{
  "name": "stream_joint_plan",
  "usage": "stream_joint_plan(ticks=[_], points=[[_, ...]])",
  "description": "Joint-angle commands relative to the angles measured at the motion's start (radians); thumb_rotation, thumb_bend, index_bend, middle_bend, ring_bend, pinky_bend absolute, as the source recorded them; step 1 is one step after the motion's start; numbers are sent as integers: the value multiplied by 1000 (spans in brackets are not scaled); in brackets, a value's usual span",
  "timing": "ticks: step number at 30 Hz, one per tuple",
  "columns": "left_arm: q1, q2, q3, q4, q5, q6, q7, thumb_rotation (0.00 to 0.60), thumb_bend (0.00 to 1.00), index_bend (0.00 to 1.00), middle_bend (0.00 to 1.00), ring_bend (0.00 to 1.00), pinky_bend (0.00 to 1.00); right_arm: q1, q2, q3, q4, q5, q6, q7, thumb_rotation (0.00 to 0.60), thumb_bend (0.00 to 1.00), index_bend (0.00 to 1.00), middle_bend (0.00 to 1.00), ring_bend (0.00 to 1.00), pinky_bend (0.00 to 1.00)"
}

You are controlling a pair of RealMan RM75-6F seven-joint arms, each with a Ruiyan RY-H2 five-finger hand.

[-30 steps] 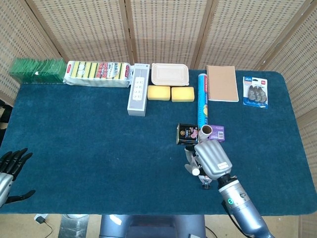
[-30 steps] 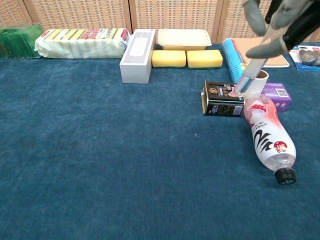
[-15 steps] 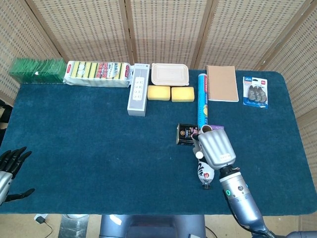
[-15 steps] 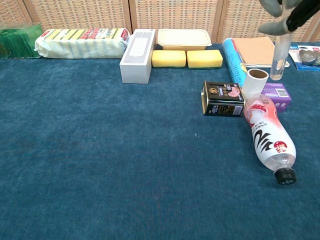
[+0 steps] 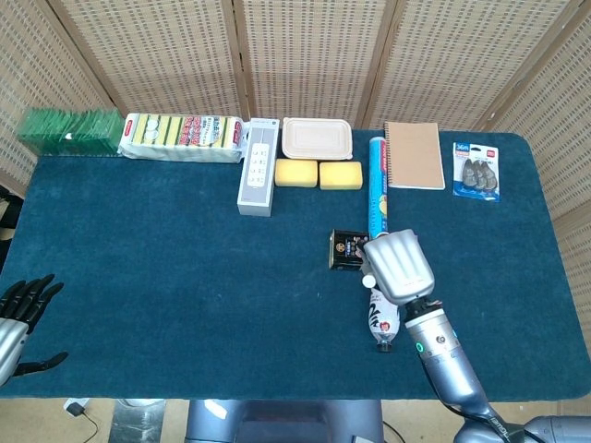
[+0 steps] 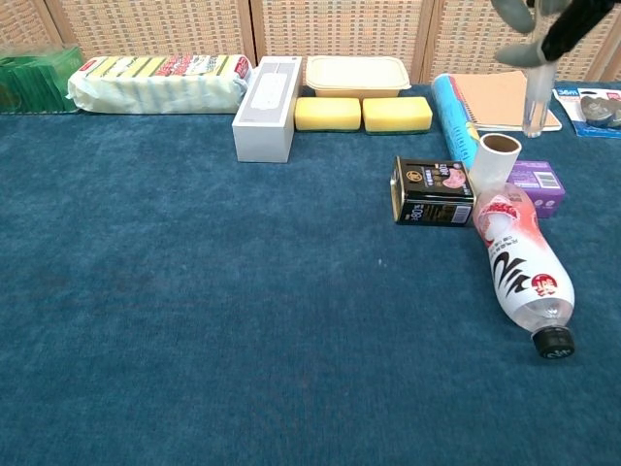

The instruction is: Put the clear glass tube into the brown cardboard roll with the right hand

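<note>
My right hand [image 5: 398, 266] [image 6: 543, 24] holds the clear glass tube [image 6: 535, 100] upright, its lower end hanging a little above and to the right of the brown cardboard roll [image 6: 496, 160]. The roll stands upright with its open end up, between a black tin [image 6: 432, 192] and a purple box [image 6: 539, 181]. In the head view the right hand covers the roll and all but the top end of the tube. My left hand [image 5: 20, 310] is at the table's near left edge, fingers spread and empty.
A plastic bottle [image 6: 521, 268] lies on its side in front of the roll. A blue roll [image 6: 452, 114], notebook [image 5: 414, 155], yellow sponges [image 6: 363, 114], white box [image 6: 266, 95], food container [image 6: 356, 74] and sponge pack [image 6: 160, 82] line the back.
The tube went from tilted, with its tip near the roll's mouth, to upright; the right hand carried it toward the back and slightly right of the roll. The left hand stayed put.
</note>
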Motion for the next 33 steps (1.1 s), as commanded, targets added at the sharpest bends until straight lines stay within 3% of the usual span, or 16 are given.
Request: stream_joint_plan(ticks=[1,4,7,8,11,13,15,17,20,22,24,26,28,33], points=[[1,1,-2,3,-3,4,-8,541,82,22,0,0,0,-28,-3,-76,-74,-88,22,-23,600,496,835,1000,1000,940],[2,-1,-5,5,-7,6,-8,540,83,22,0,0,0,-20,-2,-20,-52,-37,46,-7,600,496,835,1000,1000,941],[1,-2,-1,1,2,4,2,541,82,22,0,0,0,9,-28,107,14,106,87,36,600,497,835,1000,1000,941],[2,0,6,0,18,11,2,542,82,22,0,0,0,1,-27,107,-25,158,82,51,600,497,835,1000,1000,940],[5,4,12,9,34,25,-17,538,82,22,0,0,0,-35,35,4,-135,144,59,-1,600,493,835,1000,1000,938],[3,-1,5,12,19,17,-12,539,82,22,0,0,0,-37,50,-9,-145,131,50,3,600,491,835,1000,1000,940],[-4,-6,-1,6,0,-5,6,543,83,22,0,0,0,-19,39,48,-134,167,70,29,600,490,835,1000,1000,944],[-9,-6,0,-8,-5,-23,30,539,83,22,0,0,0,29,6,158,-71,268,90,66,600,490,835,1000,1000,946],[-10,0,12,-14,22,-16,29,539,83,22,0,0,0,63,-26,240,-45,408,102,99,600,492,835,1000,1000,944],[-6,9,24,-6,52,5,3,539,83,22,0,0,0,62,-8,246,-128,531,80,110,600,492,835,1000,1000,943],[-2,6,16,10,33,11,-17,543,82,22,0,0,0,64,16,233,-145,633,-12,141,600,491,835,1000,1000,942],[-8,-3,3,7,-4,-17,4,542,82,22,0,0,0,85,40,299,-145,719,-30,194,600,491,835,1000,1000,943],[-10,-6,-2,-3,-19,-29,24,544,82,22,0,0,0,108,50,331,-145,761,-16,206,600,490,834,1000,1000,943],[-11,10,23,-5,40,-10,-5,541,82,22,0,0,0,145,63,341,-125,801,-24,229,600,491,835,1000,1000,942]])
